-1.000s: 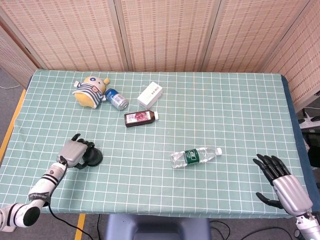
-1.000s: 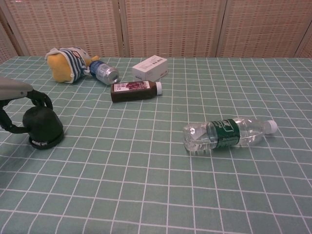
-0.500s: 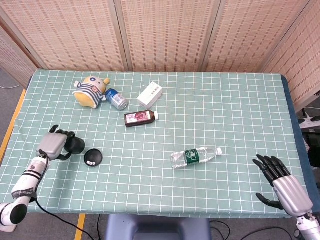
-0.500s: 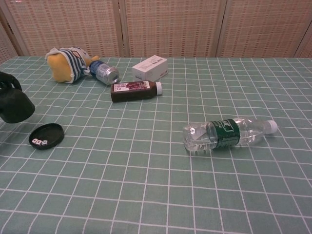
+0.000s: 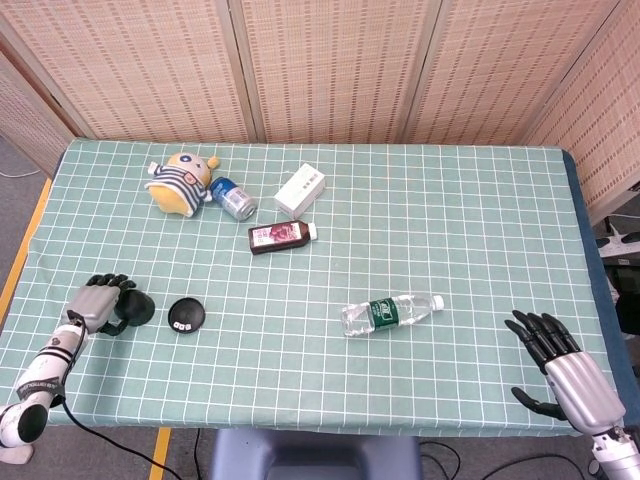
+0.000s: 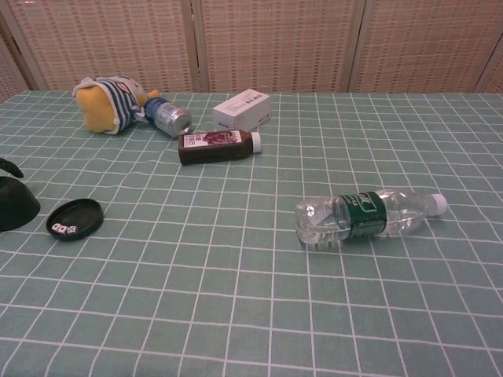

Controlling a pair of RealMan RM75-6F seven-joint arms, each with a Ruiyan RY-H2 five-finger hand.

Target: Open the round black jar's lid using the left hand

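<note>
On the green checked worktop (image 5: 420, 220), the open right hand (image 5: 565, 372) hovers at the near right corner, fingers spread. At the left edge, the left hand (image 5: 95, 305) grips the black jar (image 5: 135, 310); its lid (image 5: 185, 314) lies flat just beside it.

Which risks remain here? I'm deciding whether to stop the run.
The left robot hand holds the black jar part close to the table's left edge; releasing it carelessly could send it over. The flat round piece lies right beside it, so pushing the part sideways could knock that piece.
</note>
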